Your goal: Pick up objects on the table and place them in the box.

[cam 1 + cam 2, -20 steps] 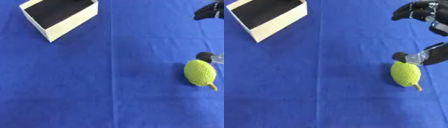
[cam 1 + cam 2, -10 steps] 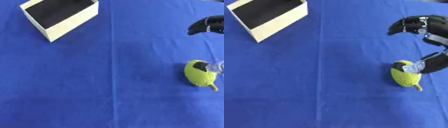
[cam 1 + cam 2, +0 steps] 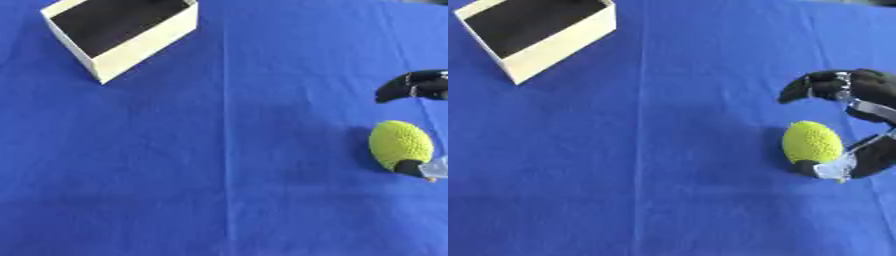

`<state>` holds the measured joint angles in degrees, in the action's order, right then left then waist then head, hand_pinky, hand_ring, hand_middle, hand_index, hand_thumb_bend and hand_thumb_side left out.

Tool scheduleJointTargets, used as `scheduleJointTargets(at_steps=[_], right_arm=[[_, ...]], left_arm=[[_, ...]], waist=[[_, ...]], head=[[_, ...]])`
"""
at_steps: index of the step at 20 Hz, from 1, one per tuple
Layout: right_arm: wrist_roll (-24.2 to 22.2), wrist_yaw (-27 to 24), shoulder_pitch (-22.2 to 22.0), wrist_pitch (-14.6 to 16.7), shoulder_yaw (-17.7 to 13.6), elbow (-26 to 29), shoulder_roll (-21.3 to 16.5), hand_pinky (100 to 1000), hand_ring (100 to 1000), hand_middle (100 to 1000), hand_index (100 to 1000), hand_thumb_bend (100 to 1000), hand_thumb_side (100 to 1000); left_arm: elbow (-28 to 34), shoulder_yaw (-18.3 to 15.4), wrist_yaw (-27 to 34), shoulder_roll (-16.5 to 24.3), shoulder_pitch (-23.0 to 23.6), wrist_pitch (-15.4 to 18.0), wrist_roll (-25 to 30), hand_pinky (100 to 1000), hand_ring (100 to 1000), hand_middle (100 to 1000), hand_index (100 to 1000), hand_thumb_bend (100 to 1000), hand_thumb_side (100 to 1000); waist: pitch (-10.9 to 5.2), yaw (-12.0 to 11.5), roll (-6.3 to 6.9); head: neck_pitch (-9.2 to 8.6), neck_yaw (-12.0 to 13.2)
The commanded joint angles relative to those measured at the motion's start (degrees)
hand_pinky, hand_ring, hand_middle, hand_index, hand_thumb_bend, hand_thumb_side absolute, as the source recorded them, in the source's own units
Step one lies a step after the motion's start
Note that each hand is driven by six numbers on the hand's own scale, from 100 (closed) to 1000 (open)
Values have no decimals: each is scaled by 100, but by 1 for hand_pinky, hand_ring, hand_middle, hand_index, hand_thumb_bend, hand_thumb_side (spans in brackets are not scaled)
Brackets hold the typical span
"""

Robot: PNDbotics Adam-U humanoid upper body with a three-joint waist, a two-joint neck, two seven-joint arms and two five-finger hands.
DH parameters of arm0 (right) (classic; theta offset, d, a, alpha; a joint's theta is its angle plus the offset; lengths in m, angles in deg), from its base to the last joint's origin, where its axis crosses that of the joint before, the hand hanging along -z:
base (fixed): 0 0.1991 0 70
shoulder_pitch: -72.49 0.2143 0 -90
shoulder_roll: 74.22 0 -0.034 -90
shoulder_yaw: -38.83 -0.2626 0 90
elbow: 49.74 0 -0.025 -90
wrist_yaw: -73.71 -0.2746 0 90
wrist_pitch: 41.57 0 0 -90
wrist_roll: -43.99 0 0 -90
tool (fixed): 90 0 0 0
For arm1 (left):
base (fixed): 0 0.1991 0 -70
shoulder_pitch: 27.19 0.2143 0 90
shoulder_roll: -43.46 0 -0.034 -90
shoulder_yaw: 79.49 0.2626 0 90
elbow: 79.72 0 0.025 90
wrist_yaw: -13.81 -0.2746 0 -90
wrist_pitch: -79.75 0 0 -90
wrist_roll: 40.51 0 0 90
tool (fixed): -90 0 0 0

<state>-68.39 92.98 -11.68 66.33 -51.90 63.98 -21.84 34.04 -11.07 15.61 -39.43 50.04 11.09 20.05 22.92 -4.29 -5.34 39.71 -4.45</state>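
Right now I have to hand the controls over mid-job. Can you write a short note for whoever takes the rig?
Right hand: at the right edge of the blue tablecloth, fingers arched over the far side of the yellow-green bumpy fruit, thumb at its near end. Not closed on it; the fruit lies on the cloth.
Left hand: not in view.
Cream box: far left corner, open, nothing visible inside.
Done: nothing boxed.
Left: close on the fruit, lift it, carry it across to the box and drop it in.

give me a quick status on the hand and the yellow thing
Right robot hand open around yellow-green fruit, thumb above its near end. Fruit on the cloth. Box far left, path clear.
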Motion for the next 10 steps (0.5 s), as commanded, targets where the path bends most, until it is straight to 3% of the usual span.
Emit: scheduleJointTargets(at_steps=[1, 3, 4, 10], right_arm=[[-8, 0, -74, -49, -143, 87, -61, 853, 885, 817, 870, 511, 590], [4, 81, -149, -103, -166, 87, -21, 852, 884, 816, 871, 487, 551], [8, 140, -181, -144, -181, 87, -1, 851, 883, 816, 871, 503, 587], [125, 534, -256, -427, -218, 87, 82, 851, 882, 819, 873, 490, 579]], left_arm=[[83, -16, 9, 180, -10, -6, 7, 787, 519, 525, 538, 359, 100], [83, -18, 6, 180, -8, -7, 5, 787, 519, 525, 538, 360, 100], [83, -18, 5, 179, -7, -9, 4, 787, 519, 525, 538, 359, 100], [83, -15, 7, 173, -13, -6, 11, 788, 519, 525, 537, 358, 100]], waist=[[-133, 16, 19], [-131, 21, 18], [-130, 23, 18], [-120, 16, 22]], head=[[-11, 26], [-14, 31], [-15, 34], [-39, 39]])
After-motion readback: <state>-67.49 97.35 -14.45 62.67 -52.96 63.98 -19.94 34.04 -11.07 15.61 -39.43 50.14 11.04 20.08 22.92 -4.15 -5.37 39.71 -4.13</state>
